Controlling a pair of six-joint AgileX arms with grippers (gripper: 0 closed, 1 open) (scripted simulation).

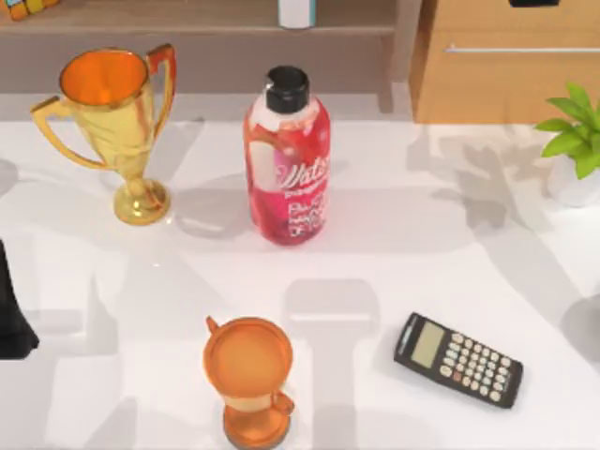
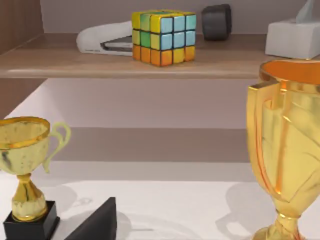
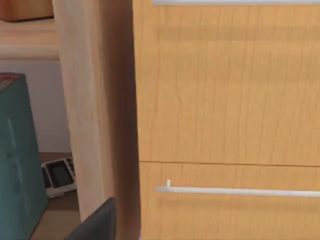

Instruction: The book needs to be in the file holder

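Note:
The book (image 1: 296, 11), teal, stands on the wooden shelf (image 1: 187, 28) at the back, cut off by the right wrist view's left edge. A black object (image 1: 14, 309) sits at the table's left edge, half out of frame; I cannot tell whether it is the file holder. A dark wedge of my left gripper (image 2: 97, 222) shows in the left wrist view, facing the shelf and the gold trophy (image 2: 287, 150). A similar wedge of my right gripper (image 3: 97, 222) faces the wooden drawer cabinet (image 3: 225, 100).
On the white table stand a gold trophy (image 1: 117, 122), a red bottle (image 1: 287, 159), an orange cup (image 1: 248, 375), a black calculator (image 1: 457, 359) and a potted plant (image 1: 577, 141). The shelf holds a colour cube (image 2: 162, 37), a stapler (image 2: 102, 39) and a tissue box (image 2: 292, 37).

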